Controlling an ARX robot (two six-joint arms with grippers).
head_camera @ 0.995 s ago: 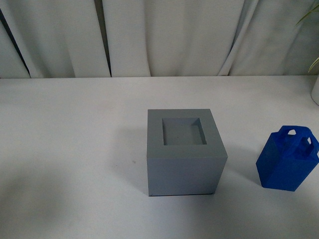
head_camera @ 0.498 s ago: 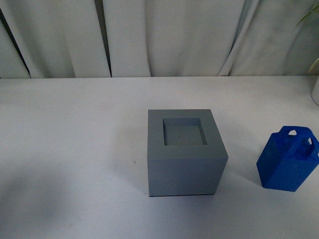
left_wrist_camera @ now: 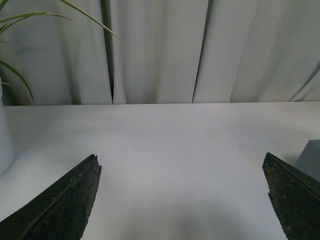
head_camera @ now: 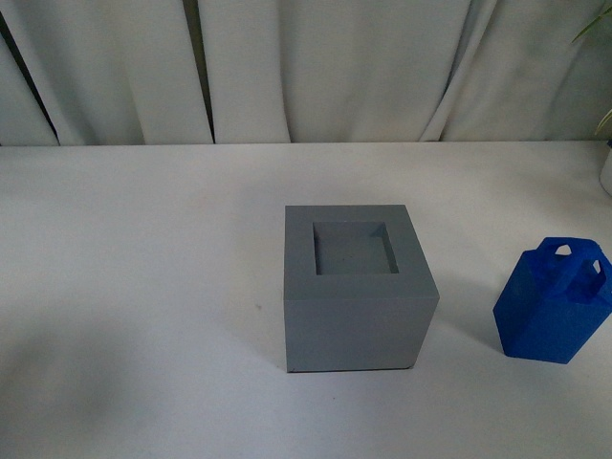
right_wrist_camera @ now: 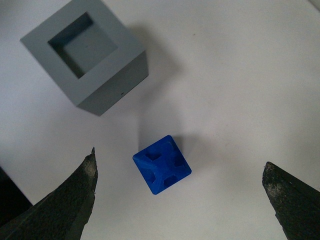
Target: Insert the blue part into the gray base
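Fingers [right_wrist_camera: 70, 200] of the right gripper [right_wrist_camera: 179, 160] stand spread wide, empty, high above the blue part [right_wrist_camera: 162, 165], which lies between them in the right wrist view. Those of the left gripper [left_wrist_camera: 179, 160] are likewise spread over bare table [left_wrist_camera: 165, 145], holding nothing. The blue part [head_camera: 555, 301] stands upright, handle uppermost, to the right of the gray base [head_camera: 356, 287] and clear of it; the base's square recess is empty. Over the last second both blocks have shifted only slightly in the front view, and together, so neither appears to have been moved. Insertion is judged not yet begun, with the grasp still to be made. No brand, label or writing is legible.
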